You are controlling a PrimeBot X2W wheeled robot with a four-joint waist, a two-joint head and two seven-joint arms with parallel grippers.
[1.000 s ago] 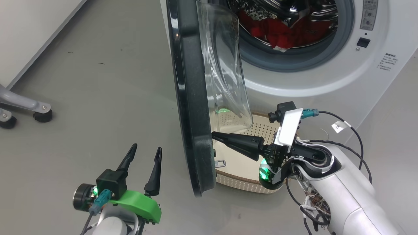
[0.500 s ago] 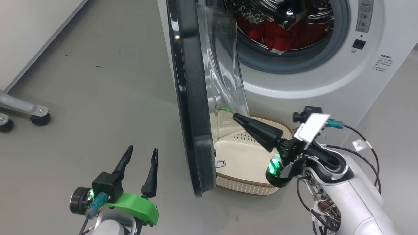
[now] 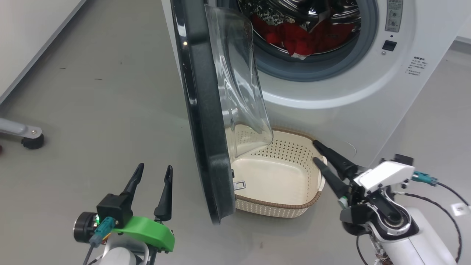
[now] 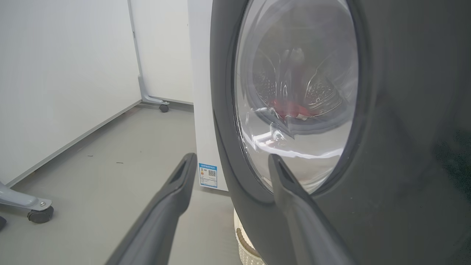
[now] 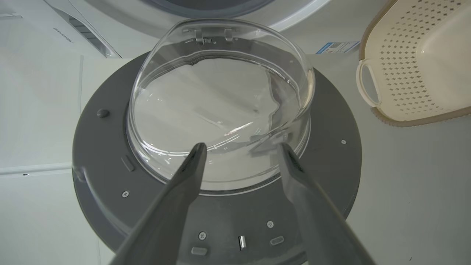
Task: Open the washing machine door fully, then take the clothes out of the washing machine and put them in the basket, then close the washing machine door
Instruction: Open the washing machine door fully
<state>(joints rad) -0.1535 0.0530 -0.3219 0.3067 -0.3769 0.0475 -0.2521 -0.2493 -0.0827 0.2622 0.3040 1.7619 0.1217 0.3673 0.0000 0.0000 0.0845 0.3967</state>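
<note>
- Washing machine door point(image 3: 206, 121) stands swung out from the washing machine point(image 3: 331, 114), edge-on in the head view, with its clear glass bowl point(image 3: 239, 84) bulging toward the robot's right.
- The left gripper point(image 3: 155, 167) hangs low on the outer side of the door, fingers spread and holding nothing. It is near the door's lower rim but apart from it.
- In the left wrist view the left gripper point(image 4: 232, 158) points at the glossy outer face of the door point(image 4: 386, 147). One finger lines up with the dark rim and the other with the open floor. Contact is not seen.
- The right gripper point(image 3: 315, 150) is on the inner side, jaws released and empty. Its fingertips are at the right-hand rim of the basket point(image 3: 276, 206), so the basket lies between it and the washing machine door.
- In the right wrist view the right gripper point(image 5: 241, 146) faces the inner side of the door point(image 5: 331, 147). The glass bowl point(image 5: 220, 110) sits beyond and between the two fingertips, clear of them.
- The basket point(image 5: 404, 55) sits on the grey floor point(image 3: 110, 92) just in front of the machine, close against the door's lower inner edge.
- The clothes point(image 3: 305, 36) lie in the steel drum, red behind the grey ring, well apart from both grippers. They also show red through the glass in the left wrist view point(image 4: 290, 109).
</note>
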